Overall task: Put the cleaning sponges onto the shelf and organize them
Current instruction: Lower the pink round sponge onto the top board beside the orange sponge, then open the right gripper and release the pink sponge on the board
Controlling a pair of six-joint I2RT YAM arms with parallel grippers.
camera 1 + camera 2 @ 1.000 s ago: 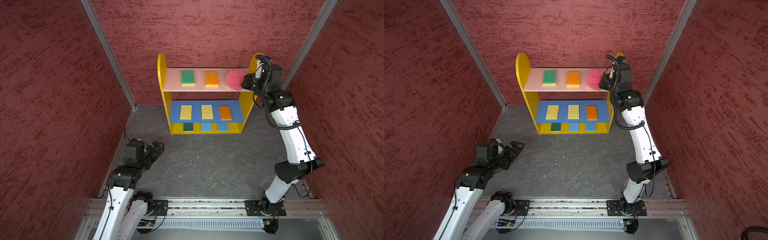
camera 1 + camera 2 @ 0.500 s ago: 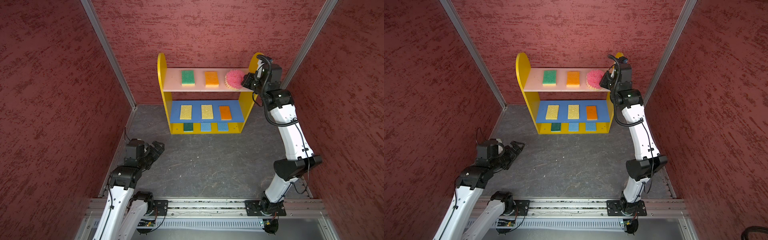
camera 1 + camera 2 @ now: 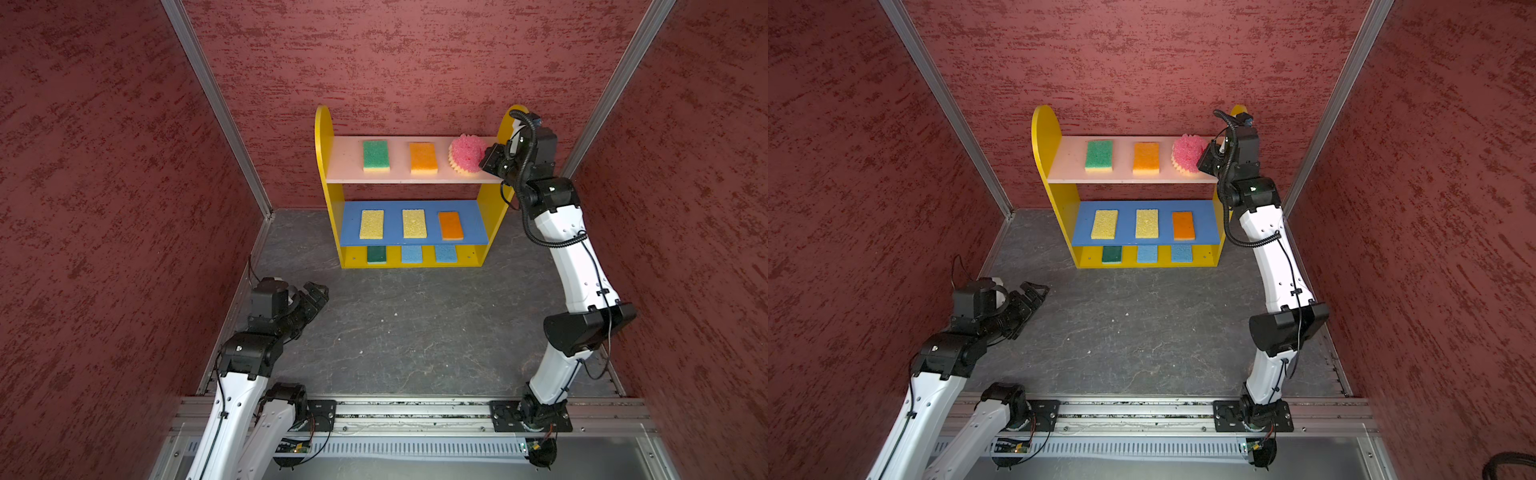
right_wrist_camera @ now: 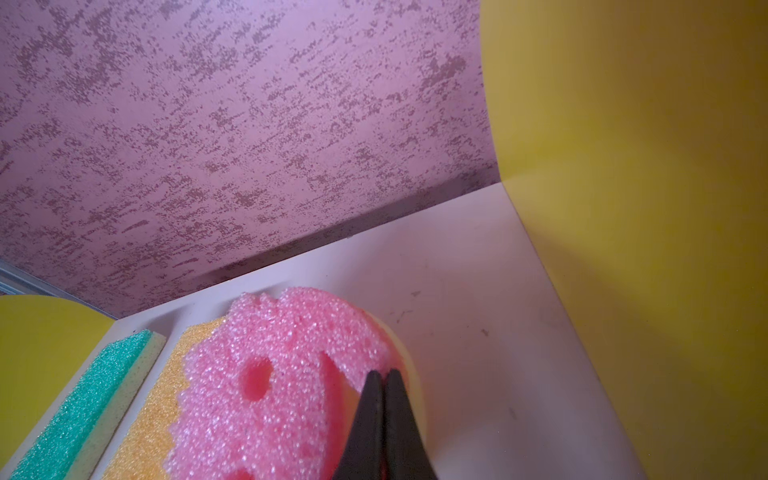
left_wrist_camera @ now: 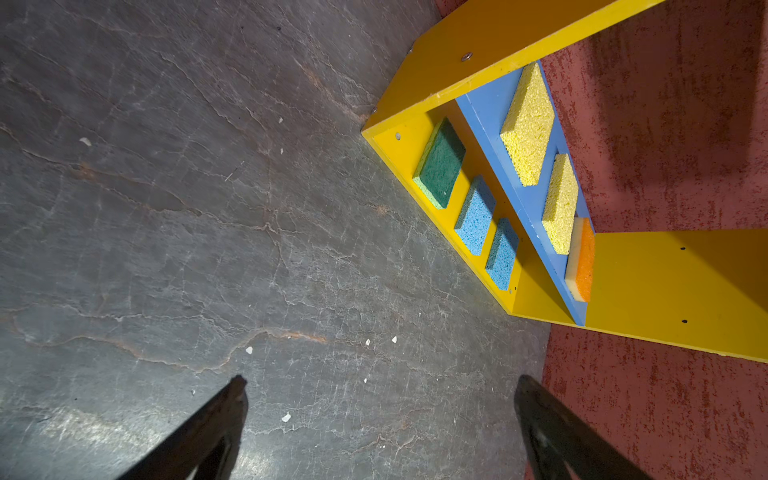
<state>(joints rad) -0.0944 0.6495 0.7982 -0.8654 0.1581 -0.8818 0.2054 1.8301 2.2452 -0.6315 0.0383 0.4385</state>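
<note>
Place: the pink sponge [image 3: 466,151] is at the right end of the shelf's [image 3: 323,137] top board [image 3: 399,160]. It is apart from the orange sponge [image 3: 423,158] on its left and near the right side panel.
Right fingers: the right gripper [image 4: 383,376] is closed tight, and its tips seem to nip a thin bit of foam at the sponge's right rim.
Left fingers: the left gripper [image 5: 378,382] is spread wide and holds nothing. It is well above the grey tabletop [image 3: 415,332] at near left, well apart from the shelf.
Risk, release: the sponge looks tilted, so once let go it may flop or spring toward the near edge and drop off the board.
Risk, snag: squeezed foam may cling to the tips and be dragged out when the arm backs away.
Risk, bump: the wrist is close to the side panel, and a knock could shift the shelf and its tidy rows.
Facing: the pink face with its eye hole is up, and the right rim looks raised, so the face leans left.
Long axis: none, because it is round. The flat sponges beside it run near to far.
</note>
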